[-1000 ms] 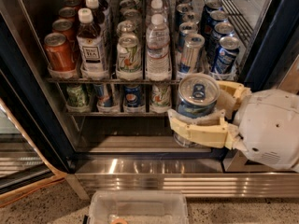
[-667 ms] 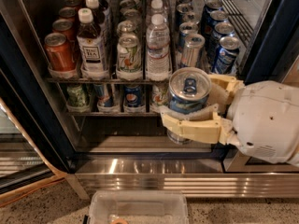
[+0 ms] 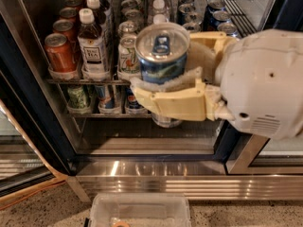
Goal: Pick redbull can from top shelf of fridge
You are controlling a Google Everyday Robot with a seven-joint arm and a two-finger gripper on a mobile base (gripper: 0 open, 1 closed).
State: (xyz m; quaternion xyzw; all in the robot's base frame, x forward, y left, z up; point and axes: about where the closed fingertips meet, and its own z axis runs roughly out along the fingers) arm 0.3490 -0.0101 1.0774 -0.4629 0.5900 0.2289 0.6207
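The gripper (image 3: 166, 77) is clamping the redbull can (image 3: 162, 51) just outside the fridge (image 3: 28, 126). The slick can is likely risking a slide down out of that grip if the arm jolts.

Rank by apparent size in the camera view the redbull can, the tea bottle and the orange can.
redbull can, in the gripper before the fridge; nearness inflates it
tea bottle
orange can
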